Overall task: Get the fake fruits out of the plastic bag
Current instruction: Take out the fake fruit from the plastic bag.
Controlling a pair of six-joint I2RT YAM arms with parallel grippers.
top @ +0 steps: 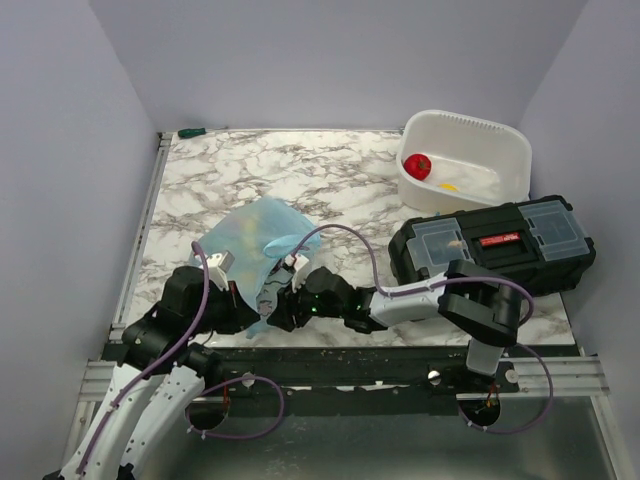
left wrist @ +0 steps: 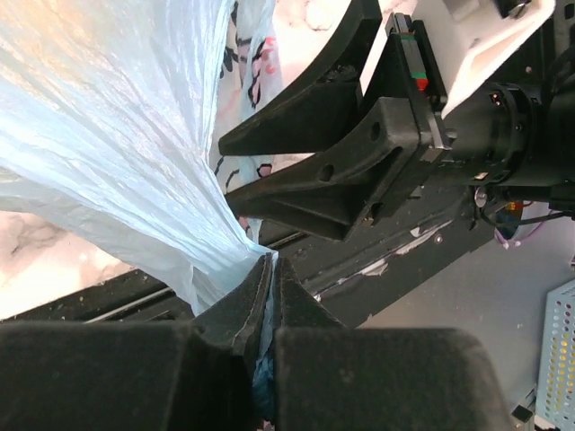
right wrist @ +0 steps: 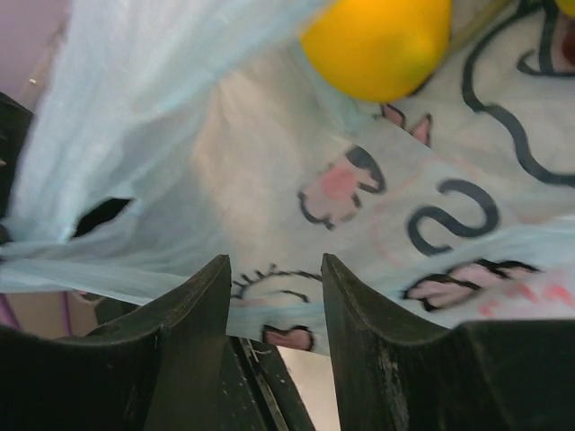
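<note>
Pinching a gathered fold of the plastic bag [top: 255, 235], the left gripper [left wrist: 269, 269] is clamped tight on the thin blue film at the near edge of the tabletop [top: 250, 165]. The right gripper [right wrist: 274, 269] faces the bag with its jaws partly apart, gripping nothing, the printed film just beyond its fingertips. A yellow fruit [right wrist: 377, 45] sits among the bag's folds. A red fruit [top: 418, 165] lies in the white tub [top: 465, 118] at the far right corner.
</note>
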